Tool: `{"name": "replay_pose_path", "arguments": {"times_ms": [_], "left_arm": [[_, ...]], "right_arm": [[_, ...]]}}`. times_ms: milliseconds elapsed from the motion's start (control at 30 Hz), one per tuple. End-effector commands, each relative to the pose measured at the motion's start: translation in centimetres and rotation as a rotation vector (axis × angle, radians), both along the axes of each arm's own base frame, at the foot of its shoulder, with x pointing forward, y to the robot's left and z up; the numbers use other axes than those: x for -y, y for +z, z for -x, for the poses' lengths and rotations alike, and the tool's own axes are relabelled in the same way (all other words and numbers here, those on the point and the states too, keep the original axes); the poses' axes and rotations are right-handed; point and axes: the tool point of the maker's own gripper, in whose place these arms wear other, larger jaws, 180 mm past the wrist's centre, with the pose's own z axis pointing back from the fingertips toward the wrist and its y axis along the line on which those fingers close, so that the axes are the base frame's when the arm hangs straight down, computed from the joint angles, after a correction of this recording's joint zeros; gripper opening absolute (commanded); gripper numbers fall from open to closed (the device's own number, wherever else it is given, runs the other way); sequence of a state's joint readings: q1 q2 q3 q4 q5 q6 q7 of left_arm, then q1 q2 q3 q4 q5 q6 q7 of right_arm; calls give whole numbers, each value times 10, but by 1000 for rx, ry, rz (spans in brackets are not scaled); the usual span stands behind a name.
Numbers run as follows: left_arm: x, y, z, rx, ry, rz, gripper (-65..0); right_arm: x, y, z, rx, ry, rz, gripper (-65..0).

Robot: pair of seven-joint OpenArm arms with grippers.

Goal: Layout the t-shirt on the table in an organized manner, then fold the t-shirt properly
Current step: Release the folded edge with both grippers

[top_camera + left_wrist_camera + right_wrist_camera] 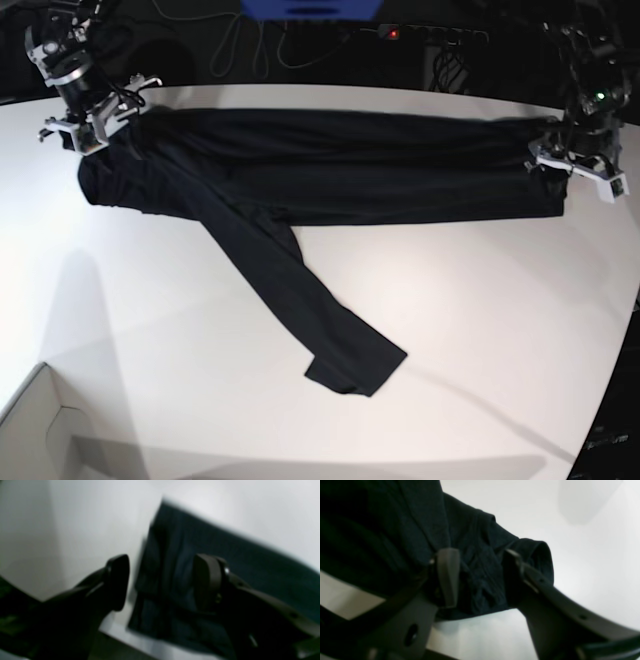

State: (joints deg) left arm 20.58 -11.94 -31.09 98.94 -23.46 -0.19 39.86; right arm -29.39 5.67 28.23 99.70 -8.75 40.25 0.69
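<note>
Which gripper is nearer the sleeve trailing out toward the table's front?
Right. The right gripper is at the shirt end where the sleeve branches off; the left gripper is at the opposite end, far across the table.

Blurred left wrist view, bright glare-free base.

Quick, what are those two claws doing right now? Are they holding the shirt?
Left gripper: open, jaws apart over the black t-shirt, holding nothing.
Right gripper: open, fabric lying between its jaws but not pinched.

left wrist view blurred; box cut off by edge.
</note>
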Motion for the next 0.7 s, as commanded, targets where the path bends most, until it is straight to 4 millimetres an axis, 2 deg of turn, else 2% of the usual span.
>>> {"name": "replay_pose_path", "arguments": {"times_ms": [0, 100, 233, 367, 433, 500, 567, 667], "left_arm": [[-4, 13, -4, 32, -11, -28, -254], [-11, 35, -8, 85, -1, -58, -241], [2, 58, -22, 156, -34, -62, -238], [48, 65, -54, 230, -125, 56, -238], [84, 69, -74, 258, -206, 105, -238], [127, 62, -89, 260, -284, 173, -238], [162, 55, -102, 255, -333, 234, -238], [197, 37, -118, 219, -362, 311, -238]], "right_arm": [[3, 12, -4, 46, 0, -1, -336], [5, 13, -4, 48, -4, 1, -324], [4, 14, -6, 54, -4, 3, -324], [3, 18, -12, 73, -7, -2, -324], [7, 20, -12, 88, -47, -12, -324], [20, 28, -19, 127, -106, -10, -324], [33, 35, -23, 162, -168, -9, -324], [53, 46, -26, 205, -241, 6, -324]]}}
